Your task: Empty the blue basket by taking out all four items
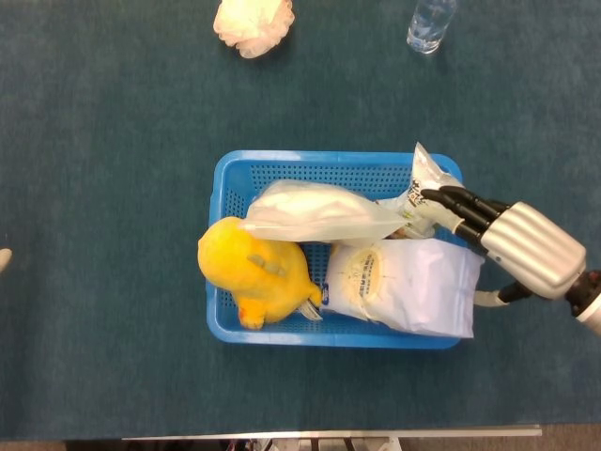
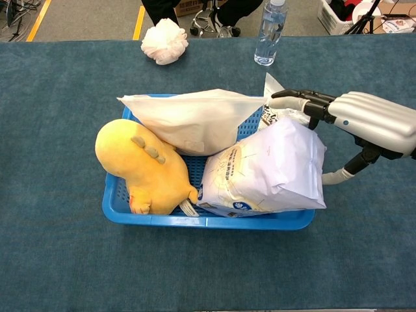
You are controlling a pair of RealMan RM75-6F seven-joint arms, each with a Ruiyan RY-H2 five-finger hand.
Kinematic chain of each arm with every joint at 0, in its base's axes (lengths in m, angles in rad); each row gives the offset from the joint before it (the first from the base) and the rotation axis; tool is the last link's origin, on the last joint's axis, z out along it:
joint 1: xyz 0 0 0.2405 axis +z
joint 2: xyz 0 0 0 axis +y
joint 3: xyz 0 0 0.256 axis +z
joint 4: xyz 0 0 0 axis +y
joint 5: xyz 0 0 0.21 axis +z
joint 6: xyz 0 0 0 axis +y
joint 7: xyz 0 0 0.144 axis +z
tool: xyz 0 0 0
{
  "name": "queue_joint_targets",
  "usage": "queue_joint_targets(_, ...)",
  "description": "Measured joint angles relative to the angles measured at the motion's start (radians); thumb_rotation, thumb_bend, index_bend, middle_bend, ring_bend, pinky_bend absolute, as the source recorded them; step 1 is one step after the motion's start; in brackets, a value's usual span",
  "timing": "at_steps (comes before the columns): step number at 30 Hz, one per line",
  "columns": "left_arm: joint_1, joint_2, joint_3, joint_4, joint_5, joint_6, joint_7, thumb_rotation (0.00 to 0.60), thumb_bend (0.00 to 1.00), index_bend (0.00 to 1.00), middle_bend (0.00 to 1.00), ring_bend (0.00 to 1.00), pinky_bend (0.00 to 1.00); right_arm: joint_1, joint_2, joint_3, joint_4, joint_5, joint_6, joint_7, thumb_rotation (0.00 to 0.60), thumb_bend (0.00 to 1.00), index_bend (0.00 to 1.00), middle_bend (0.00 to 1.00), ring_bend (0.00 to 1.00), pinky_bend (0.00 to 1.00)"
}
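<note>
The blue basket (image 1: 222, 188) (image 2: 114, 211) sits mid-table and holds a yellow plush toy (image 1: 255, 271) at its left, a flat white pouch (image 1: 319, 211) across the back, a big white printed bag (image 1: 408, 287) (image 2: 266, 169) at the right, and a small snack packet (image 1: 424, 178) (image 2: 276, 91) sticking up in the back right corner. My right hand (image 1: 512, 240) (image 2: 364, 120) reaches over the basket's right end. Its stretched fingers lie by the snack packet above the big bag's far edge, and its thumb is against the bag's right side. Only a fingertip of my left hand (image 1: 3, 258) shows at the left edge.
A clear water bottle (image 1: 430, 23) (image 2: 270, 32) stands at the back right of the dark blue tablecloth. A crumpled white ball (image 1: 252, 21) (image 2: 164, 40) lies at the back, left of the bottle.
</note>
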Motion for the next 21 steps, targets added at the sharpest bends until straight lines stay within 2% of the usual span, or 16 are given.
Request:
queue_joint_targets(9,0.002,-0.002,0.001,0.000,0.002,0.002,0.000,0.600,0.10,0.40,0.42,0.29,0.47,0.013,0.003,-0.015,0.000,0.031,0.010,0.091,0.600,0.00,0.12,0.31,0.29,0.50)
queue_joint_targets(17,0.000,-0.005,0.001,-0.001,0.006,-0.001,0.002,0.600,0.10,0.40,0.42,0.29,0.48,0.029,0.015,-0.021,-0.004,0.065,0.009,0.203,0.600,0.00,0.27,0.45,0.43,0.54)
queue_joint_targets(19,0.000,-0.006,0.001,-0.001,0.006,-0.002,0.003,0.600,0.10,0.40,0.42,0.29,0.48,0.033,0.018,-0.023,-0.004,0.073,0.007,0.232,0.600,0.03,0.32,0.49,0.47,0.55)
queue_joint_targets(21,0.001,-0.006,0.002,-0.002,0.005,-0.002,0.003,0.600,0.10,0.40,0.42,0.29,0.48,0.036,0.020,-0.024,-0.005,0.081,0.006,0.255,0.600,0.11,0.36,0.52,0.50,0.57)
